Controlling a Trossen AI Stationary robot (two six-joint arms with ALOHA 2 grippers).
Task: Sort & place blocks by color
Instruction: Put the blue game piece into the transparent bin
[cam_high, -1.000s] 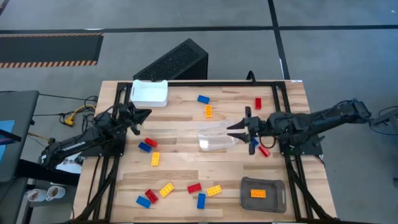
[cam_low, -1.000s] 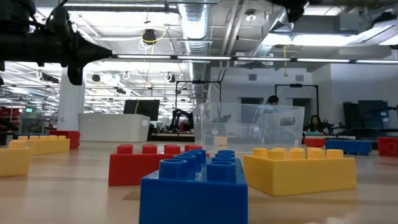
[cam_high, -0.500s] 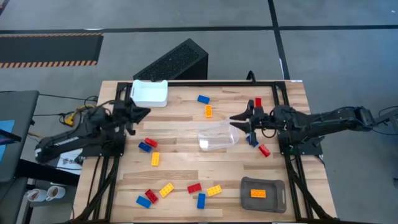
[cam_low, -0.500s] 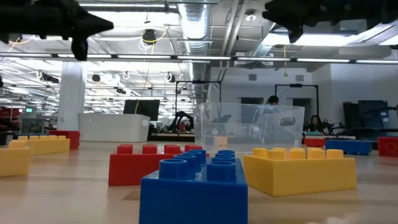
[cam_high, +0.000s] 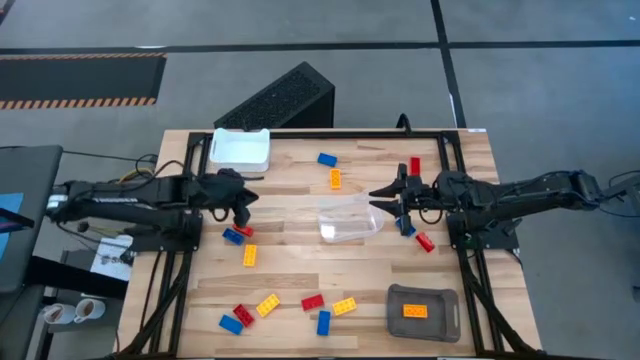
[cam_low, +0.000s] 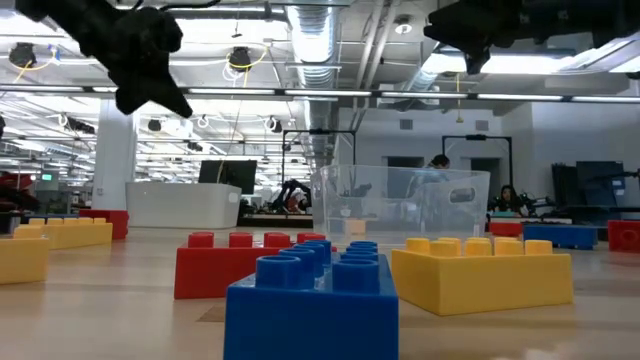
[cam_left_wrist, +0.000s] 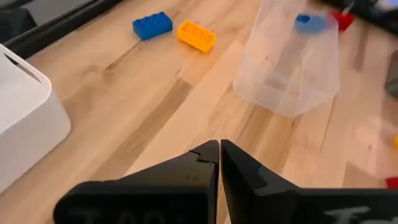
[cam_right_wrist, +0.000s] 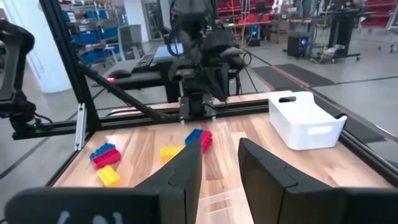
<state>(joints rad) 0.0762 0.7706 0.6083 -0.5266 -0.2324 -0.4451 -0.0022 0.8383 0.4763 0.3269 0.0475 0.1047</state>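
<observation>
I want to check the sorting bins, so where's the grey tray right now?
In the high view the grey tray sits at the table's near-right corner, holding one orange block, with a yellow block just to its left.

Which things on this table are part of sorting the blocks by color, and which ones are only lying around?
Part of the job:
- blocks
- white tray
- clear tub
- grey tray
- left gripper, fingers shut
- right gripper, fingers open

Only lying around:
- black box behind the table
</observation>
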